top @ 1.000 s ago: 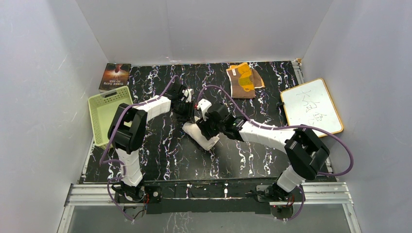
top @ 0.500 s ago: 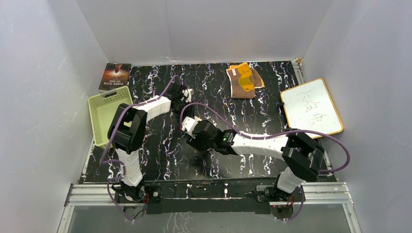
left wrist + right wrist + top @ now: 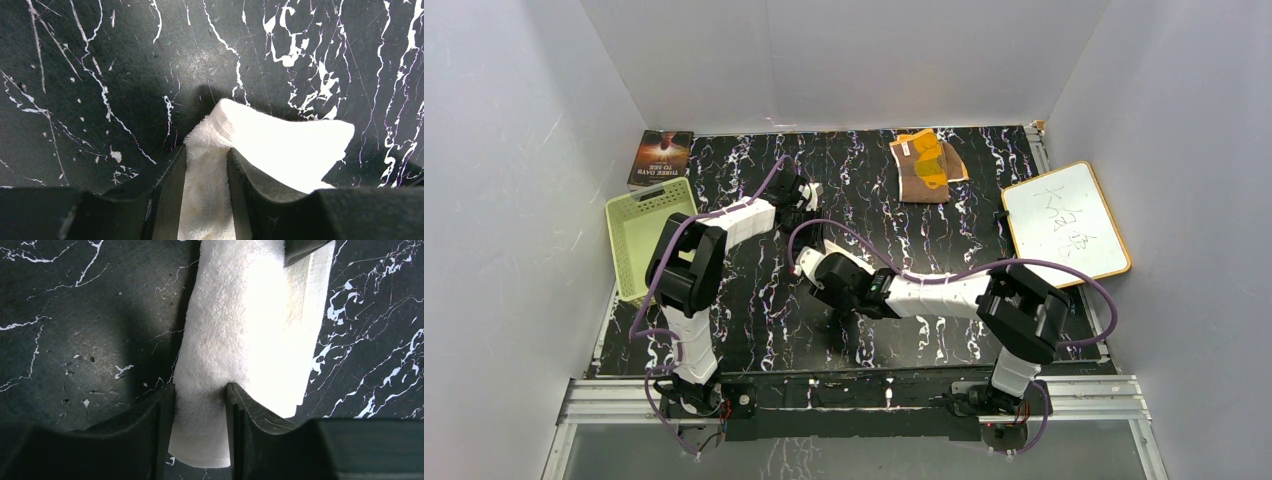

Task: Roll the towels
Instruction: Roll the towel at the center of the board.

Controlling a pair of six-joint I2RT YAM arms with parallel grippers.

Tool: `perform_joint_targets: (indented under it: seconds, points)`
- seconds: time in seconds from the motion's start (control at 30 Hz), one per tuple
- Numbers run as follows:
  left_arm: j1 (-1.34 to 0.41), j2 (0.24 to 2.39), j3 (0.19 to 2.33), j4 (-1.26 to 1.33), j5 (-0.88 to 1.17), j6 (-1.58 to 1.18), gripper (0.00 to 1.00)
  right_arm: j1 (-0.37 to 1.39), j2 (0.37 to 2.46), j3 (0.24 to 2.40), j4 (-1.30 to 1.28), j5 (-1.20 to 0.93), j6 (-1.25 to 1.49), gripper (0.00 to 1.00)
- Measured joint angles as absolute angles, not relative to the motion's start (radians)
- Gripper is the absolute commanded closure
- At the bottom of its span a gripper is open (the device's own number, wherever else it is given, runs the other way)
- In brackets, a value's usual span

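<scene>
Top view, left to right: green basket (image 3: 649, 235) at left edge of bench (image 3: 764, 320), book (image 3: 661, 157) just behind it in upper left. Left end effector (image 3: 206, 175) narrow, pinching end of cream towel (image 3: 280, 150), rest of cloth lying flat on bench toward right of wrist view. Frame centre: right end effector (image 3: 200, 410) clamped across same towel, rolled part between its fingers (image 3: 165, 415). Brown towel (image 3: 927, 165) upper centre-right, folded flat, well apart from both arms. Whiteboard (image 3: 1066, 222) at right edge.
</scene>
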State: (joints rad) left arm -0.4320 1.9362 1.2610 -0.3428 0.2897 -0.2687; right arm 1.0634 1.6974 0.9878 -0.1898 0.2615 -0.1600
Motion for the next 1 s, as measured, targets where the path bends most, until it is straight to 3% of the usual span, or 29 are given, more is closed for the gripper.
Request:
perform_joint_targets:
  seconds: [0.27, 0.4, 0.5, 0.73, 1.0]
  points:
    - [-0.428, 1.938, 1.261, -0.343, 0.318, -0.252, 0.62, 1.063, 1.748, 1.004, -0.178, 0.305, -0.145, 0.72]
    - [-0.427, 1.939, 1.264, -0.345, 0.335, -0.236, 0.54, 1.013, 1.740, 1.004, -0.165, 0.225, -0.109, 0.75]
    - [-0.427, 1.941, 1.277, -0.359, 0.339, -0.229, 0.50, 0.928, 1.714, 0.989, -0.152, 0.086, -0.070, 0.76]
    - [-0.389, 1.937, 1.311, -0.408, 0.322, -0.244, 0.28, 0.743, 1.707, 0.982, -0.142, -0.245, 0.022, 0.80]
    - [-0.264, 1.715, 1.235, -0.367, 0.314, -0.311, 0.21, 0.561, 1.744, 0.950, -0.056, -0.566, 0.167, 0.81]
